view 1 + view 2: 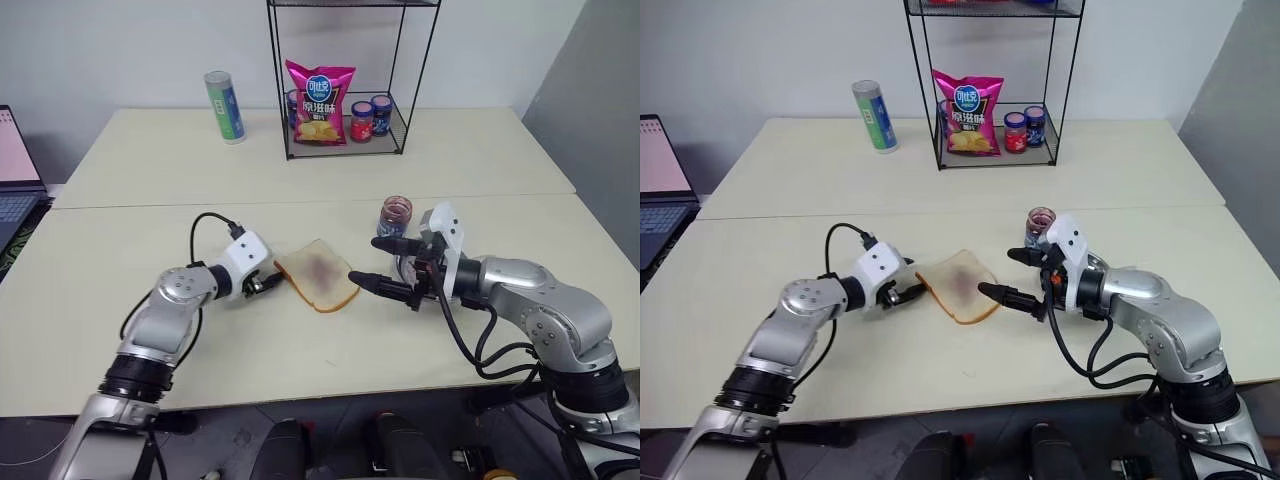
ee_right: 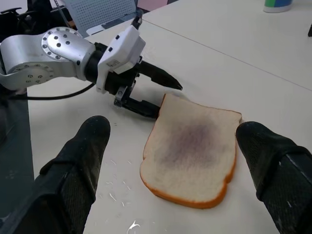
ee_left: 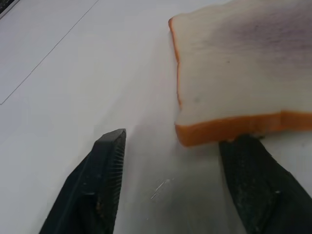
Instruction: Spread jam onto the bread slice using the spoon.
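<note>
We are looking over two pale cream tables (image 1: 150, 330) standing edge to edge before a plain white wall (image 1: 120, 50). A black wire shelf (image 1: 345, 80) is standing on the far table, and a laptop (image 1: 15, 170) is sitting at the left.

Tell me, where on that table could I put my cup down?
The near table is bare left of the left gripper. The far table is bare between the green can and the wire rack. It is crowded around the bread slice, both grippers and the jam jar.
</note>
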You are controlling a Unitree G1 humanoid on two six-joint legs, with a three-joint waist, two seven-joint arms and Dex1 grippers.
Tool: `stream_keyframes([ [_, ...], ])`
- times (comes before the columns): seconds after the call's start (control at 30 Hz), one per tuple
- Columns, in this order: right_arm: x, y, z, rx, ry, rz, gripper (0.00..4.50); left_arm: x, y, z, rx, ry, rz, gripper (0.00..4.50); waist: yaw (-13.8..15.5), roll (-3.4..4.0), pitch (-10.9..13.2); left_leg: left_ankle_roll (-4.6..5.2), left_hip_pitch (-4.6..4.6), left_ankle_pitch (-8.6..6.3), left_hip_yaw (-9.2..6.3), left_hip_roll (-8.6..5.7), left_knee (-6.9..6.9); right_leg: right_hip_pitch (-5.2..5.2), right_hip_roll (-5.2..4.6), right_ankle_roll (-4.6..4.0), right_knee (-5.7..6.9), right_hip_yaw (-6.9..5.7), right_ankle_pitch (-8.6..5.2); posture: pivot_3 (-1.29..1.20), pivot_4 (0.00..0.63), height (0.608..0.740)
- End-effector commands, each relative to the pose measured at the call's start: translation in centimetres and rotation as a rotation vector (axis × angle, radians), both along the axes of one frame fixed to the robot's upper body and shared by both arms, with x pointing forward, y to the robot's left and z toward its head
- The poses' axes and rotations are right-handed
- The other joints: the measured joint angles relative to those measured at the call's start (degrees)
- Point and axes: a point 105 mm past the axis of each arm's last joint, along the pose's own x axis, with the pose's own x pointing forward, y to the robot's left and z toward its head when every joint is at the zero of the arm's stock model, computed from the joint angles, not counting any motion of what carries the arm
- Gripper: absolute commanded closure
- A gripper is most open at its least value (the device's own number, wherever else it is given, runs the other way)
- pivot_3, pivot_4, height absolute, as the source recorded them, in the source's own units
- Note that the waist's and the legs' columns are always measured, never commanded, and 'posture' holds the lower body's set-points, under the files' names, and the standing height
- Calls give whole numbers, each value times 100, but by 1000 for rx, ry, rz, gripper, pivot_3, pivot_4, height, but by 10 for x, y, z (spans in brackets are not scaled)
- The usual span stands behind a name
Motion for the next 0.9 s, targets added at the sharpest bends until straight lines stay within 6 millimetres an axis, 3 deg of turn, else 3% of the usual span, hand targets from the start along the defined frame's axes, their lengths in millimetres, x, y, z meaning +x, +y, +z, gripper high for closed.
stream_keyframes([
  [0.03, 2, -13, 20, 56, -57, -61, 0, -7, 26, 15, 62, -32, 7, 493, -7, 2, 1, 0, 1, 0, 2, 0, -2, -1, 0, -1, 0, 2, -1, 0, 150, 740],
  [0.1, 3, -20, 23, 88, -49, -106, 0, -12, 30, 22, 82, -35, -8, 110, 0, 2, 1, 0, 1, 0, 0, 0, -2, 0, -1, -2, 0, 0, -1, 0, 150, 740],
  [0.23, -3, -41, 17, 107, -2, -186, 0, -21, 19, 36, 72, -37, -76, 39, 56, 2, 1, 0, -3, 0, -2, -3, 0, 2, -9, -2, -3, 0, -2, 0, 150, 740],
  [0.5, -27, -90, 4, 160, 126, -375, 0, -41, -58, 79, -269, 2, -277, 39, 42, 2, 1, 0, -12, 0, 3, -10, 13, 4, -11, 14, -8, 9, 6, 0, 150, 740],
  [0.67, -31, -126, -9, 338, 222, -586, 0, -56, -101, 79, -365, 69, -410, 39, 15, 3, 1, 0, -1, 0, 3, -3, 5, 7, 9, 14, -2, 17, 3, 0, 150, 740],
  [0.8, -23, -155, -23, 513, 284, -801, 0, -57, -125, 75, -391, 67, -466, 39, 6, 3, 0, 0, 3, 0, 4, 1, 7, 9, 23, 14, 0, 24, 3, 0, 150, 740],
  [0.9, -15, -164, -33, 615, 334, -885, 0, -56, -141, 77, -412, 51, -490, 39, 9, 4, 0, 1, 4, 0, 6, -3, 7, 10, 39, 14, -1, 28, 3, 0, 150, 740],
])
